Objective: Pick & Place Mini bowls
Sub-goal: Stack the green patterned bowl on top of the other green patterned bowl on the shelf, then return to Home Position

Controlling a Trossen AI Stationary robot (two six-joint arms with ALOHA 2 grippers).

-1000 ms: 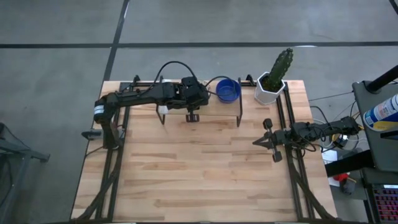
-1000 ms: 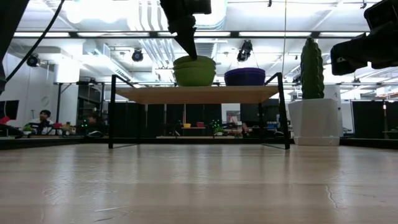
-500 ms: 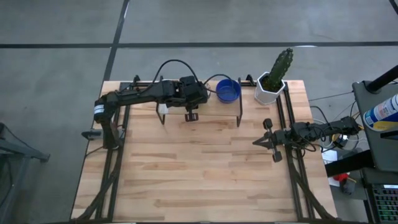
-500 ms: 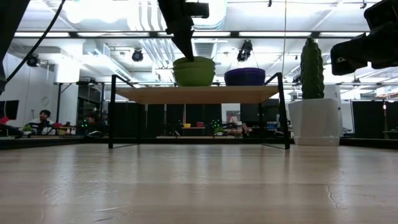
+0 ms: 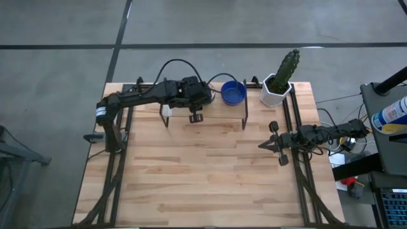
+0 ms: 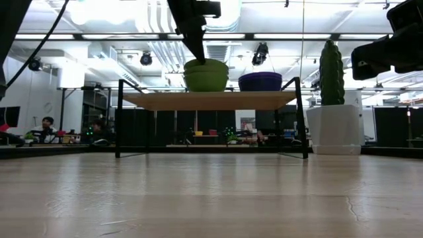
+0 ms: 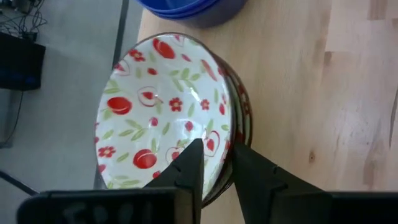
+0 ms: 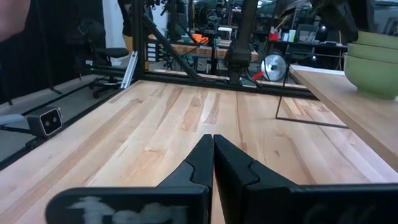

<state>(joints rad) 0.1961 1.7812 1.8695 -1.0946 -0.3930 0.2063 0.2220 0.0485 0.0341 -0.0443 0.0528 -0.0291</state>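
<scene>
A stack of cream mini bowls with a red-green pattern (image 7: 161, 118) stands on a small raised wooden shelf (image 6: 211, 100); from the side in the low view the stack (image 6: 206, 76) looks olive green. A stack of blue mini bowls (image 5: 233, 93) stands beside it on the shelf, toward the table's right. My left gripper (image 7: 217, 168) reaches down onto the patterned stack and is part open around the top bowl's rim. My right gripper (image 5: 266, 145) is shut and empty, well above the table's right side. My left gripper has the top patterned bowl's rim (image 7: 225, 142) between its two fingers, one finger (image 7: 189, 165) inside the bowl and one (image 7: 252, 171) outside. The fingers come from above, pointing down (image 6: 197, 46). The bowl sits level on the stack, which rests on the shelf.
A white hexagonal pot with a green cactus (image 5: 278, 86) stands at the table's far right corner, next to the shelf. The shelf's thin black legs (image 6: 119, 119) stand on the table. Bare wood (image 5: 203, 172) fills the table's middle and near part.
My left gripper has edged a little toward the table's left and far edge over the patterned stack. The bowls stay on the shelf.
</scene>
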